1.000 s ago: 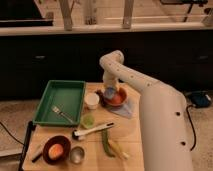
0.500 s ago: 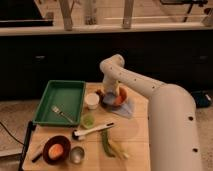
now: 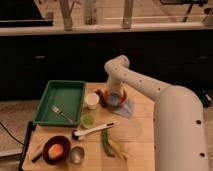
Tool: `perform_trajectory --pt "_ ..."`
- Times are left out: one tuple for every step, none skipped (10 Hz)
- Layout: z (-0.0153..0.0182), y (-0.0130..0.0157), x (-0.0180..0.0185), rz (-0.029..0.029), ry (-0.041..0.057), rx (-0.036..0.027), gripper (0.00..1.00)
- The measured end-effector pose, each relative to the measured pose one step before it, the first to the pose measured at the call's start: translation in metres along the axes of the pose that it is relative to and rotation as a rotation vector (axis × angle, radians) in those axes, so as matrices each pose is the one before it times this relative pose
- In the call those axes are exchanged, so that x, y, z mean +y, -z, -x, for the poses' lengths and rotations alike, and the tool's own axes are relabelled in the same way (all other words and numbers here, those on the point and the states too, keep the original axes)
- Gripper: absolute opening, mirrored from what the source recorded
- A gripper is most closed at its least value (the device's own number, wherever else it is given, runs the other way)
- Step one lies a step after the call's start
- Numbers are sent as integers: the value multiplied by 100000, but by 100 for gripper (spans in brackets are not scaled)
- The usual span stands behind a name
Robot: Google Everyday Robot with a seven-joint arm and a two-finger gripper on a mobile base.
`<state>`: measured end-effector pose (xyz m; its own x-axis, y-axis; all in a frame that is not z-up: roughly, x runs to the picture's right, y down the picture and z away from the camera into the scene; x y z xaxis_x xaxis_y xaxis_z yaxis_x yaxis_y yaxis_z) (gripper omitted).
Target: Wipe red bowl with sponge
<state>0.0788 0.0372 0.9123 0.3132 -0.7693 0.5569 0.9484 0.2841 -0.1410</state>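
Observation:
The red bowl (image 3: 122,95) sits on the wooden table (image 3: 140,130), right of the white cup (image 3: 91,100), on a flat lavender-blue cloth (image 3: 127,108). Only its orange-red rim shows around my wrist. My gripper (image 3: 114,98) reaches straight down from the white arm into the bowl's opening. A pale blue patch under the gripper inside the bowl looks like the sponge (image 3: 116,101). I cannot tell how it is held.
A green tray (image 3: 50,107) with a fork (image 3: 62,114) lies at the left. In front are a small green cup (image 3: 88,121), a white-handled brush (image 3: 94,130), green pods (image 3: 111,145), a maroon bowl (image 3: 56,150) with an orange item, and a metal cup (image 3: 76,155). My arm's white body fills the right.
The gripper stays in the red bowl and has shifted slightly sideways over it. The upper arm has swung a little on the right side.

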Motion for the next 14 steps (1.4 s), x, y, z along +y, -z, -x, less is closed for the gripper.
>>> perform_trajectory --pt "-859 89 1169 -12 -2778 545 1" --pt "-830 50 820 272 -2136 581 1" --pt "-866 83 100 -199 -1870 587 1" --pt "-392 -22 -122 82 -874 138 1" --pt "-515 82 -406 -484 -753 404 1" --pt "-365 -5 -795 -782 300 149 1" --pt "-164 81 -659 -677 663 76 1" --pt "35 50 -683 -620 1085 -239 1" --pt "252 70 -777 -609 1616 -657 1" --pt "184 54 -444 -549 972 -485 1" --pt "215 47 -613 -672 1463 -575 1" --pt "168 120 -644 -995 1757 -595 1" --pt "11 22 58 -50 86 -206 1" --pt "-4 20 144 127 -166 -68 1"
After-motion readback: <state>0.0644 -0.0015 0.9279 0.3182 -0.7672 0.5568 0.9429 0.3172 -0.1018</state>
